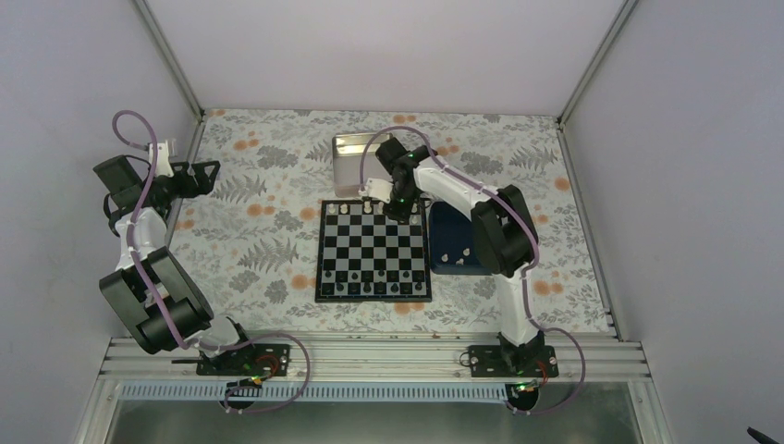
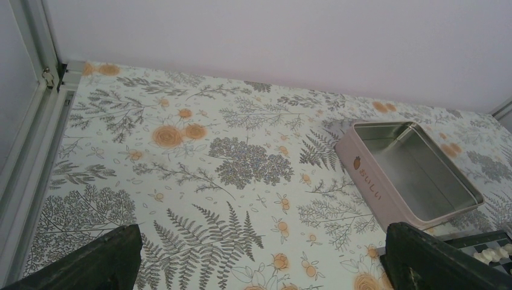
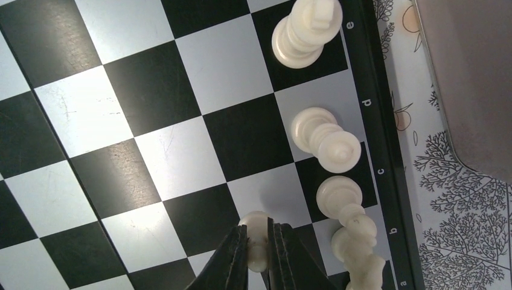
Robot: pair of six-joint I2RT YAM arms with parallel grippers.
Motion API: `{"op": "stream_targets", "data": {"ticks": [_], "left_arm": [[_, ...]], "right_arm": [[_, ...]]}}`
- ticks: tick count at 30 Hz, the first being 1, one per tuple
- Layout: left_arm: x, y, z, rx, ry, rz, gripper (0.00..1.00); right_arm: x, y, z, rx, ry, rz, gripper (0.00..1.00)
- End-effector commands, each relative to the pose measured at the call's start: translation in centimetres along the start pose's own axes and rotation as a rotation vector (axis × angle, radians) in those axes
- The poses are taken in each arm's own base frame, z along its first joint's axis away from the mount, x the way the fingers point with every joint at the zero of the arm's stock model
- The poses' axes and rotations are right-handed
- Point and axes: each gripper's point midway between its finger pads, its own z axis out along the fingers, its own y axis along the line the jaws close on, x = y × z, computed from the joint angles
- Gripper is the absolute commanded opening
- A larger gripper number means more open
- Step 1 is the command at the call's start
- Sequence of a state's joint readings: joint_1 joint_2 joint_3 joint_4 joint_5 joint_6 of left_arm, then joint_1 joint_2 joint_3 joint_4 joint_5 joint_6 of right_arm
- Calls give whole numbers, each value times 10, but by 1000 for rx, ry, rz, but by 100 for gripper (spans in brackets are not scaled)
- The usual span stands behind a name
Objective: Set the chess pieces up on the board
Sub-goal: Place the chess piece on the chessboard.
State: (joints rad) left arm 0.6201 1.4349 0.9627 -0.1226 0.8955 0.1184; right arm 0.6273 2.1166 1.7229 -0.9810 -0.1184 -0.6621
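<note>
A white pawn is pinched between the closed fingers of the right gripper, low over the board near its 12 o'clock edge, seemingly on a second-rank square. Back-rank pieces stand close by at the pawn's 11 to 1 o'clock. A sideways drift, or a finger swinging out on release, could topple them. The left gripper hangs wide open, well off at 9 o'clock.

the left gripper is seen spread wide, its dark fingers at the bottom corners above a floral tablecloth. a shiny metal tray with a pink side wall is laid at right. just beside it, a corner of the board is glimpsed, with cream chess pieces on it.
</note>
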Motion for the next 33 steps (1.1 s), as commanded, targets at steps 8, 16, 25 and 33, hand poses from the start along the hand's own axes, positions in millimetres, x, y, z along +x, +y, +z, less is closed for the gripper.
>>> {"op": "stream_targets", "data": {"ticks": [8,16,25,33], "left_arm": [[-8,-5,-6,18,-26,20,100],[-8,-3,-6,14,-27,16,100],[-8,-3,-7,21,-28,13,100],[-9,-4,-8,23,-31,16,100]], "right_arm": [[-5,-5,9,7,5,-21,11],[-7,-6,15,1,6,-21,12],[-8,-10,11,27,-4,-19,25],[-15,-2,-29,22,-57,-20,30]]}}
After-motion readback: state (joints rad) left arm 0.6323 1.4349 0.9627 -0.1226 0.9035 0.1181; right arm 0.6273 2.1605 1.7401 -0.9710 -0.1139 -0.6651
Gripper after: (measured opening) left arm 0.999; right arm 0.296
